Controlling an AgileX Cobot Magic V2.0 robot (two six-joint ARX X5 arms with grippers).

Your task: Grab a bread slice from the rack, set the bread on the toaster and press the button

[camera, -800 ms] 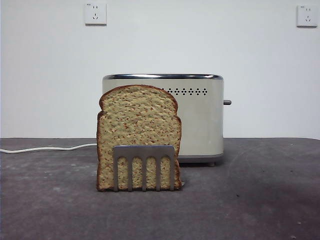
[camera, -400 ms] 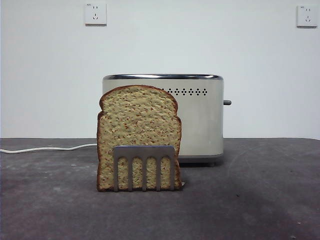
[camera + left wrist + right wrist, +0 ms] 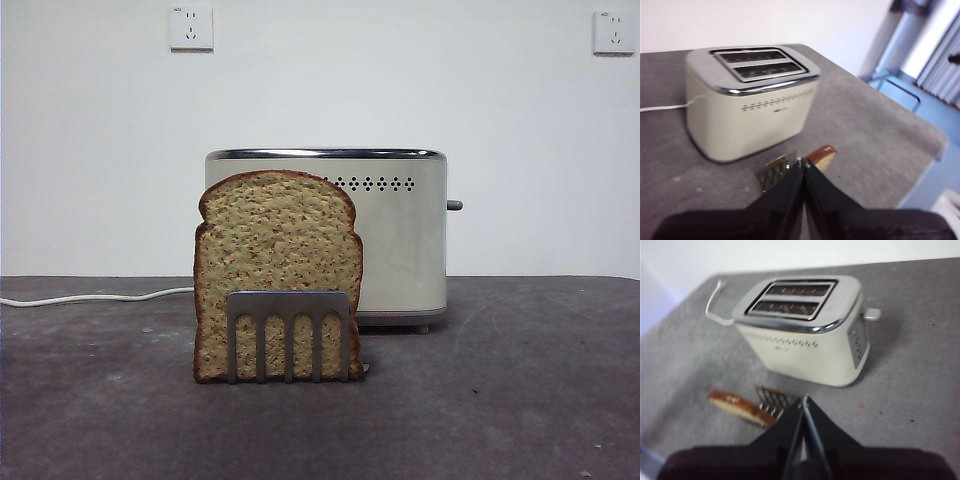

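Front view: slice of bread (image 3: pixel 277 262) upright in the rack (image 3: pixel 290 334), near side of the toaster (image 3: pixel 400 240). Nothing has shifted over the last second; no arm in sight.
Left wrist: left gripper (image 3: pixel 803 165) clenched, empty, high above the rack.
Right wrist: right gripper (image 3: pixel 804 402) likewise clenched, empty. Pickup not begun.

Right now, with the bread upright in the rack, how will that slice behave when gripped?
The slice of bread stands upright unsupported above the low rack, so probably stiff. Thin edge-on from the right wrist view, so likely light. Prongs hold only its base; a sideways nudge might tip it.
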